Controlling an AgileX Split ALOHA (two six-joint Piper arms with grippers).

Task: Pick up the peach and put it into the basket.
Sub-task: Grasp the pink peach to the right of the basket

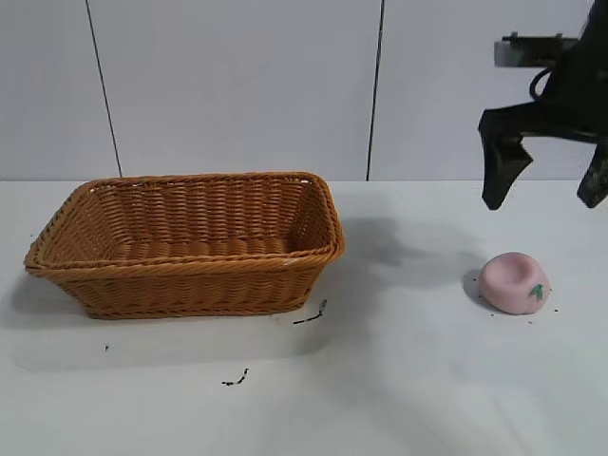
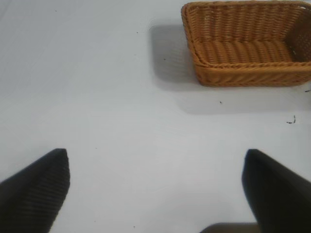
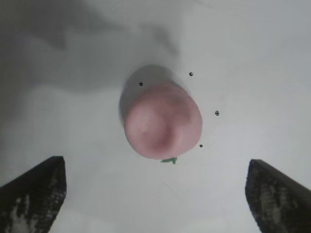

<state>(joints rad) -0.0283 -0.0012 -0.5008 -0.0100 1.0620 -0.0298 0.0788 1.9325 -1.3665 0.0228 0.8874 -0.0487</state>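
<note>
The pale-pink peach (image 1: 514, 282) with a small green leaf lies on the white table at the right. It also shows in the right wrist view (image 3: 163, 120). My right gripper (image 1: 546, 195) hangs open and empty well above the peach; in its own view the gripper (image 3: 155, 187) has its dark fingers spread wide, with the peach ahead of them. The orange-brown wicker basket (image 1: 190, 275) stands at the left, empty. It also shows in the left wrist view (image 2: 248, 73). My left gripper (image 2: 156, 182) is open over bare table, away from the basket, and is out of the exterior view.
Small dark specks (image 1: 309, 317) lie on the table in front of the basket, and a few dots (image 3: 216, 113) lie around the peach. A panelled white wall stands behind the table.
</note>
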